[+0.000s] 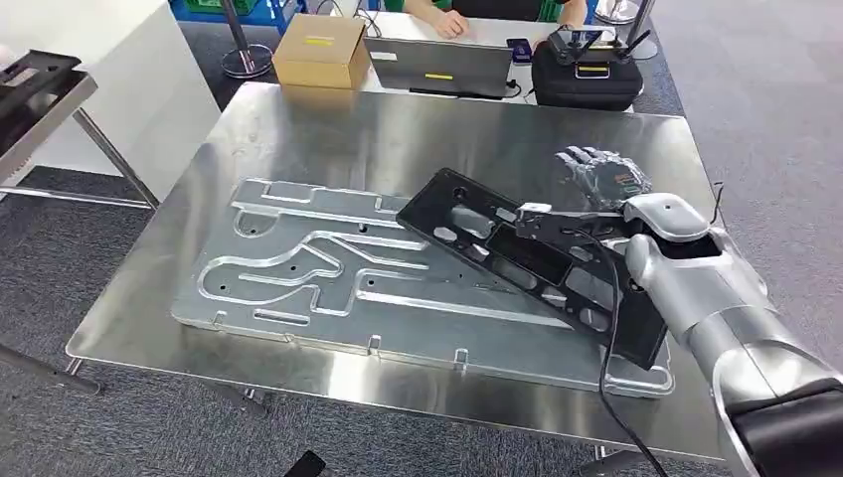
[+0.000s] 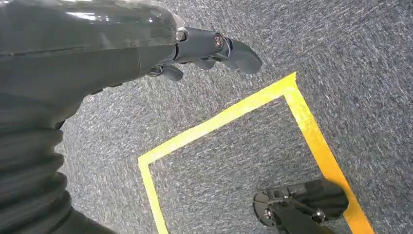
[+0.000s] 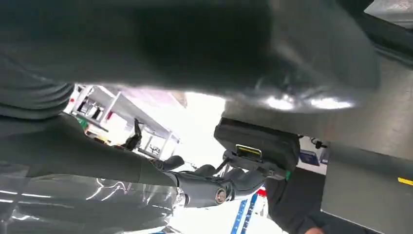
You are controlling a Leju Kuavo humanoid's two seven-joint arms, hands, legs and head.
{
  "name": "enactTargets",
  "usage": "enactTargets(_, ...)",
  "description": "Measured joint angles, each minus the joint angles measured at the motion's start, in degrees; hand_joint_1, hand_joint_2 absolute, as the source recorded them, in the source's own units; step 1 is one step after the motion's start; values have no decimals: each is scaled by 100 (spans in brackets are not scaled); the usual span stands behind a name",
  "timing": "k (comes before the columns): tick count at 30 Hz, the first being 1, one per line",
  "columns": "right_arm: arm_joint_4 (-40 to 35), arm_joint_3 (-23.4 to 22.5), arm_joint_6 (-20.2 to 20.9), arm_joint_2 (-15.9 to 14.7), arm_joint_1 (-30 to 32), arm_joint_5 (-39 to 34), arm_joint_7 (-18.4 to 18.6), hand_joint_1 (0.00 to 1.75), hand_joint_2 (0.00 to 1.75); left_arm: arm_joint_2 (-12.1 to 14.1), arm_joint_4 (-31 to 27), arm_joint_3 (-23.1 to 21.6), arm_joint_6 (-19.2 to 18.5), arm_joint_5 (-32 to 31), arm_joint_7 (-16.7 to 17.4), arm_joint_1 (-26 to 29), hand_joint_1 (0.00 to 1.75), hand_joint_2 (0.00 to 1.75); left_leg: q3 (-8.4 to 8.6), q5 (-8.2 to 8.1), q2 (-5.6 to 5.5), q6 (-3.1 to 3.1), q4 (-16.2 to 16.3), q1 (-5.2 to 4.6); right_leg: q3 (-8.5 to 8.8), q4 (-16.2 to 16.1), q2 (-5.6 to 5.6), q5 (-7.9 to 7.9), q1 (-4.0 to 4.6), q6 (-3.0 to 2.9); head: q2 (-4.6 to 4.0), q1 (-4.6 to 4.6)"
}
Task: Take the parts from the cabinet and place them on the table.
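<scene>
A long black part (image 1: 517,253) with several cutouts lies slantwise on the silver machined plate (image 1: 298,268) on the steel table (image 1: 398,129). My right arm reaches over the part's right half. My right hand (image 1: 596,174) hovers just past its far edge with fingers spread and nothing in it. The right wrist view shows that hand (image 3: 209,187) with straight, empty fingers, and a blurred dark surface close above it. My left hand (image 2: 209,48) hangs over grey carpet, its fingers loosely extended and holding nothing.
At the table's far edge stand a cardboard box (image 1: 320,50), a laptop (image 1: 437,68) and a black case (image 1: 587,78), with a person (image 1: 447,15) seated behind. A rack (image 1: 35,84) carrying a dark part stands far left. Yellow floor tape (image 2: 219,122) lies below my left hand.
</scene>
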Motion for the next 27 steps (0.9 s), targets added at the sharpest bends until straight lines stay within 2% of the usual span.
enactTargets(10, -15, 0, 13, 96, -289, 90, 103, 0, 0, -17, 0, 0, -26, -2, -44, 1, 0, 175, 0, 0, 0, 0, 0, 0, 1, 0, 0, 0, 0, 0, 0, 0)
enactTargets(11, -17, 0, 43, 103, -354, 98, 124, 0, 0, -22, 0, 4, -26, 4, -76, 1, 0, 0, 0, 0, 0, 0, 0, 0, 1, 0, 0, 0, 0, 0, 0, 0)
enactTargets(17, -63, 0, 195, 153, -599, 153, 142, 0, 0, -44, 0, 149, -140, 223, -501, -8, 0, 0, 0, 0, -1, 0, 0, 0, 1, 0, -2, 0, 0, 0, 0, 0)
enactTargets(19, -63, 0, 199, 153, -604, 181, 142, 0, 0, -50, 0, 203, -129, 238, -551, -8, 0, 0, 0, 0, -1, 0, 0, 0, 1, 0, -3, 0, 0, 1, 2, 0)
enactTargets(21, -61, 0, 197, 153, -602, 210, 140, 0, 0, -52, 0, 254, -125, 262, -557, -13, 0, 0, -7, -29, -1, 32, 32, -31, 6, -5, 0, -3, -12, 22, 0, 0)
enactTargets(27, -61, 0, 188, 153, -627, 216, 142, 0, 0, -55, 0, 365, -155, 339, -555, -23, 0, 0, 8, -13, 7, 90, 34, -25, 31, -7, 0, 3, -18, 78, 0, 0)
